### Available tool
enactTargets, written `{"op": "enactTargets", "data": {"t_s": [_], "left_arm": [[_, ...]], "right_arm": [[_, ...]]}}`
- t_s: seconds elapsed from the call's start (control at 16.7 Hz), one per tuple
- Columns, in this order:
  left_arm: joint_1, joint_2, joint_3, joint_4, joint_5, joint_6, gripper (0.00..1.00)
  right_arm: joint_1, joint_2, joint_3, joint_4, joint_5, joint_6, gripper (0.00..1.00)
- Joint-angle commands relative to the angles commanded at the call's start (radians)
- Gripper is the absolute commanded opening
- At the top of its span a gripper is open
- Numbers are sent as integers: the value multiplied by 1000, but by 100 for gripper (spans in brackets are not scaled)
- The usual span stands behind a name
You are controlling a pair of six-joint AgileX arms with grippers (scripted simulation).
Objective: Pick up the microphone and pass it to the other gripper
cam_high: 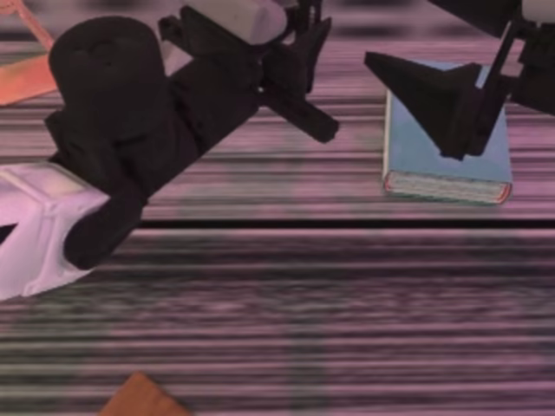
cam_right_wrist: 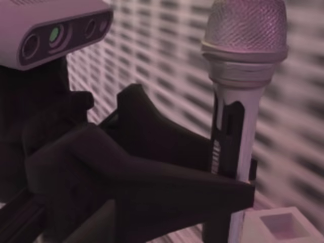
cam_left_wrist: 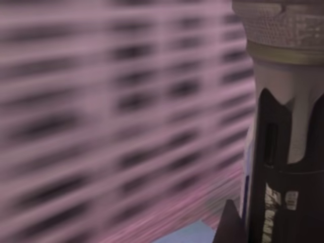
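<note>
The left end effector (cam_high: 293,82), reaching in from the top view's left toward the middle of the bench (cam_high: 286,303), is gripping the microphone (cam_right_wrist: 244,96). In the left wrist view one of its dark fingers (cam_left_wrist: 283,187) is pressing against the black part of the handle, well below the mesh head. The handle is reading as mostly black here, with a pale part below the head.

The right end effector (cam_high: 458,130) is hovering over a blue book (cam_high: 434,169) at the top view's upper right, with its fingers apart and holding nothing. It is facing the left one across a short gap.

From the right wrist view, the microphone is standing straight ahead of the right end effector, near its fingertips. Its long axis is running crosswise to the way those fingers are reaching. The head is sticking out above the left fingers, and a stretch of handle is showing below them. The handle is not yet lying between the right fingers. Judging from this, the coming move depends on the right fingers closing around the free part of the handle.

Counted: one microphone, two end effectors, one book, and one white block (cam_right_wrist: 278,225) with a square hollow, sitting near the handle's lower end.
</note>
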Motion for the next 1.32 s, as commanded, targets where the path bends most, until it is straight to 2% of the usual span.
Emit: {"op": "enactTargets", "data": {"t_s": [0.24,0.36,0.72,0.84,1.14,1.32], "left_arm": [[0,0,0,0,0,0,0],[0,0,0,0,0,0,0],[0,0,0,0,0,0,0],[0,0,0,0,0,0,0],[0,0,0,0,0,0,0],[0,0,0,0,0,0,0]], "right_arm": [[-3,0,-1,-2,3,0,100],[21,36,34,0,23,-1,100],[152,245,234,4,156,-8,100],[185,292,280,3,189,-9,100],[193,303,292,3,198,-10,100],[193,303,292,3,198,-10,77]]}}
